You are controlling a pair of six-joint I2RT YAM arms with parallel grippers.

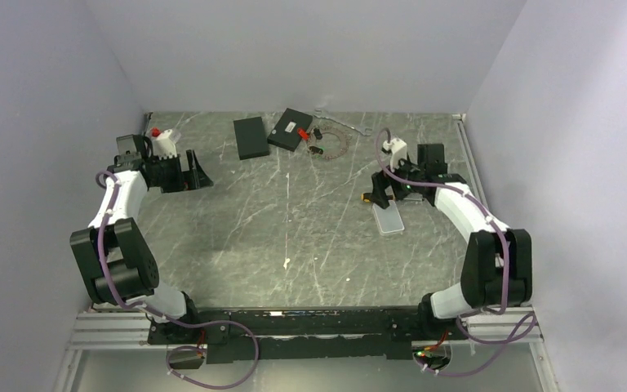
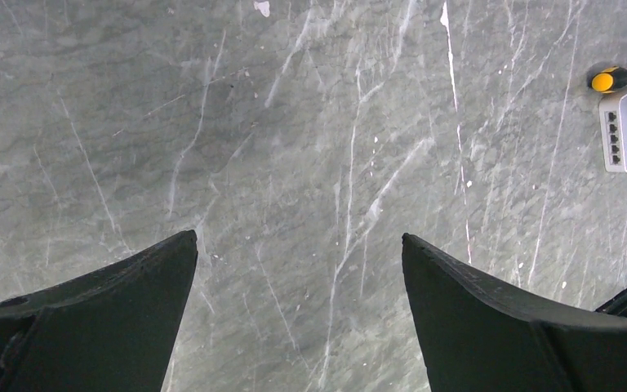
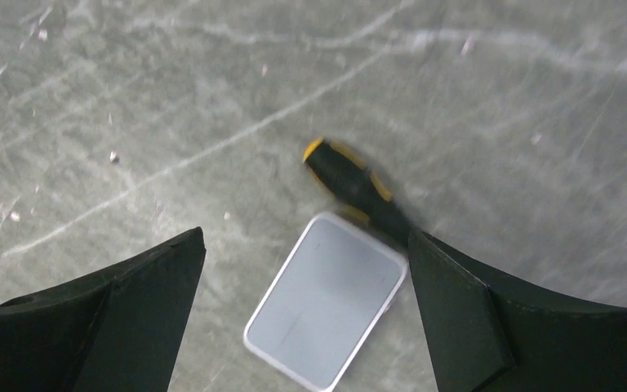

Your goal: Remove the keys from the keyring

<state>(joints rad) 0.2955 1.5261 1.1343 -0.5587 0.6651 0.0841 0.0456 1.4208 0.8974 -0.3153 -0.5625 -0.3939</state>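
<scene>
Keyring [image 1: 343, 153] well beyond right gripper [image 1: 382, 197]

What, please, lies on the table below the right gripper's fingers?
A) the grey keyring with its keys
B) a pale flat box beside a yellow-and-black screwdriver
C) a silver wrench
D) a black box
B: in the right wrist view the pale box and the screwdriver show between the right gripper's open fingers; the keyring lies farther back.

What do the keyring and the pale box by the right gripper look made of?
Keyring: thin grey ring, likely metal, though too small here to be sure. Pale box: smooth matte face with rounded corners, probably plastic.
</scene>
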